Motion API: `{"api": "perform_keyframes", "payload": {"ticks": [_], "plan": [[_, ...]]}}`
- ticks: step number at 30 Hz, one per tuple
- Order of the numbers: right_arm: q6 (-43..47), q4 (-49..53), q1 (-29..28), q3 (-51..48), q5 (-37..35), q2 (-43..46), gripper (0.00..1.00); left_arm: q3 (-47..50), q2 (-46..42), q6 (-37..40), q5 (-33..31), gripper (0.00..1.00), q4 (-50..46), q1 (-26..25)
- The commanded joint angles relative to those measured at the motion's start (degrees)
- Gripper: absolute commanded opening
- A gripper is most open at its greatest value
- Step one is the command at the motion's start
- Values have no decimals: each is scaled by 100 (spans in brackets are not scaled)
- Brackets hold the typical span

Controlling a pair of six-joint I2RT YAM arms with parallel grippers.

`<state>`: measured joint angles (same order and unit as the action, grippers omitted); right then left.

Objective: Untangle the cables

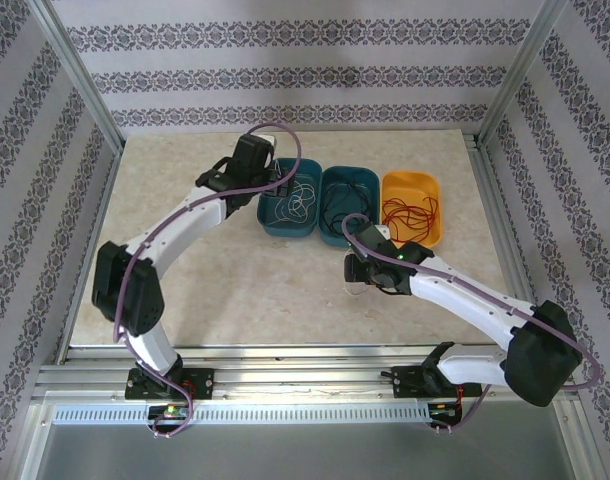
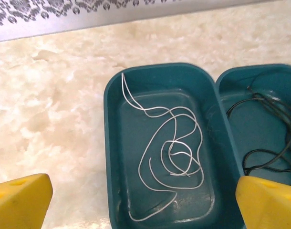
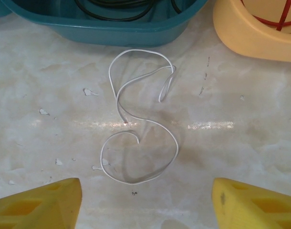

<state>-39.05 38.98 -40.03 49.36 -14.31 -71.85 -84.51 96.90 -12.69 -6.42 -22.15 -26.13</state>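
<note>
The worktop (image 3: 241,133) has a pale marble-look surface, smooth and semi-glossy. It catches a streak of light and is flecked with small pale marks. The teal tub (image 2: 109,143) is smooth, glossy plastic, and the orange tub (image 3: 241,33) looks like the same plastic, slightly duller. The white cable (image 3: 177,150) has a smooth satin sheath. The fingertips (image 3: 36,205) of the right gripper (image 3: 146,191) are matt yellow. The frame rail (image 1: 285,368) along the worktop's near edge is brushed metal.

The left arm (image 1: 180,228) stretches far forward with a bent elbow. Its left gripper (image 2: 144,205) points down at a slant, and its yellow fingers (image 2: 21,200) are wide apart. The right arm (image 1: 465,300) reaches forward and to the left, closer in. The right gripper (image 3: 145,202) points down too, spread wide and empty.
</note>
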Motion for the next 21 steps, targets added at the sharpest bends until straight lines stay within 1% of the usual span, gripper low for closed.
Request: {"api": "perform_keyframes", "payload": {"ticks": [1,5,6,7,12,14,18,21], "plan": [[-17,65,-105,185,-237,-87,77,510,-430,-110,24,99,501,55],[25,58,-153,240,-318,-200,88,1252,-1121,-191,-13,99,1036,55],[29,60,-160,265,-324,-230,95,1455,-1286,-190,-29,99,1189,58],[30,63,-158,279,-327,-265,98,1641,-1452,-198,-34,99,1332,56],[-54,66,-155,340,-437,-380,98,2852,-2368,-293,-120,99,2312,56],[-102,41,-115,337,-444,-408,98,3243,-2679,-307,-165,99,2558,54],[-121,-92,-47,334,-300,-581,98,3859,-3263,-318,-433,99,2672,54],[-65,-101,-23,413,-275,-835,98,4322,-3706,-465,-687,99,2650,56]]}}
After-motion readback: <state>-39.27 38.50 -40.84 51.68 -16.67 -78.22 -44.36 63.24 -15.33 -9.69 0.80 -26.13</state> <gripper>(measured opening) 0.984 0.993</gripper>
